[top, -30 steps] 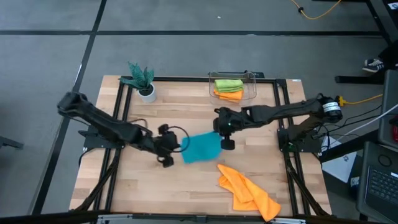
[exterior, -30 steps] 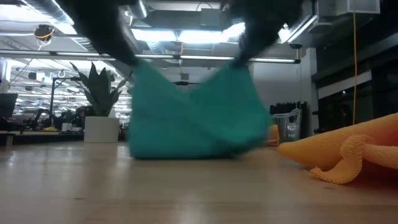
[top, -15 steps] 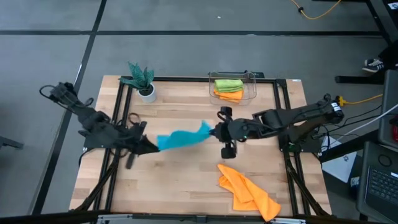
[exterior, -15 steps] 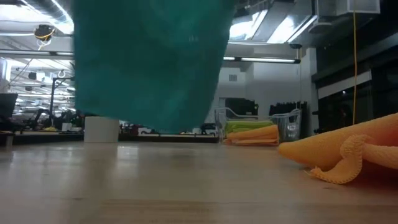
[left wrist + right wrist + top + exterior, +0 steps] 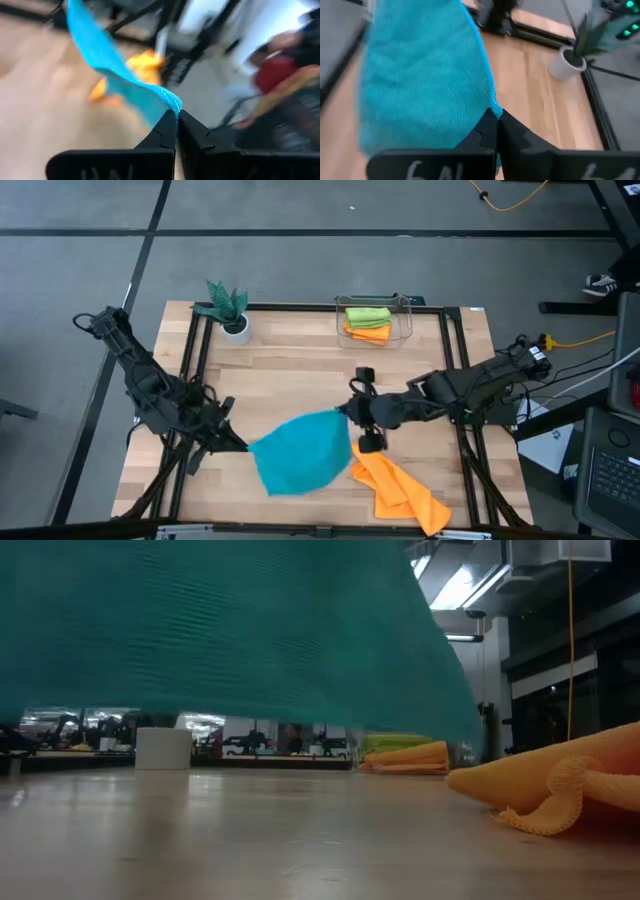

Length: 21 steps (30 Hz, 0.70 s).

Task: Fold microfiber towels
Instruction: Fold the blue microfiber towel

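Teal towel (image 5: 298, 457) is held spread in the air over the front centre of the counter (image 5: 300, 375), stretched between both arms. Left gripper (image 5: 237, 445) has its fingers clamped together on the towel's left corner; the left wrist view confirms the pinch (image 5: 176, 116). Right gripper (image 5: 350, 413) has its fingers clamped on the opposite corner, confirmed in the right wrist view (image 5: 496, 117).

The low view alone shows the towel (image 5: 220, 630) hanging clear of the counter surface. The high view alone shows both arms together.

Count: four towels. One teal, held. One orange towel (image 5: 398, 488) lies crumpled at the front right, just beside the teal one. One lime green towel (image 5: 367, 315) rests on a second orange towel (image 5: 367, 332) inside the clear bin (image 5: 405, 320) at the rear. One potted plant (image 5: 228, 308) stands rear left.
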Motion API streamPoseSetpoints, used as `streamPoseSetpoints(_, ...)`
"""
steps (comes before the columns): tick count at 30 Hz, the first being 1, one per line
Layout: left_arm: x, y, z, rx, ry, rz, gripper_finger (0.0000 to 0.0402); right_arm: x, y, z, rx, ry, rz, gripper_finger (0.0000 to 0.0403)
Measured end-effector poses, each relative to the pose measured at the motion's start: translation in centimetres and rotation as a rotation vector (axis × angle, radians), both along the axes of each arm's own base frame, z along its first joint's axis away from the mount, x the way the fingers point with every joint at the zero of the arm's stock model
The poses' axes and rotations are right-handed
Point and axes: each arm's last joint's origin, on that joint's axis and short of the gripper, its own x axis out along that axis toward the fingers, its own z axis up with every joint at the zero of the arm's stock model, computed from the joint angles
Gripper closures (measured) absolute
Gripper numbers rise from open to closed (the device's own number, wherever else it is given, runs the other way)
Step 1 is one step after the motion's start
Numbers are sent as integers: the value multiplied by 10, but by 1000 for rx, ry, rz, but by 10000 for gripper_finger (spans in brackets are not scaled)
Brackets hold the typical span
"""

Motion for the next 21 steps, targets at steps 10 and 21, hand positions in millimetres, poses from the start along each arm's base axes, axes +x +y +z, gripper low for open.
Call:
streamPoseSetpoints(10,-2,36,-62,177,527,355,401,60,-61,-118,-134,75,-123,401)
streamPoseSetpoints(21,-2,63,-72,317,690,469,401,86,-127,-149,-265,1,-200,401)
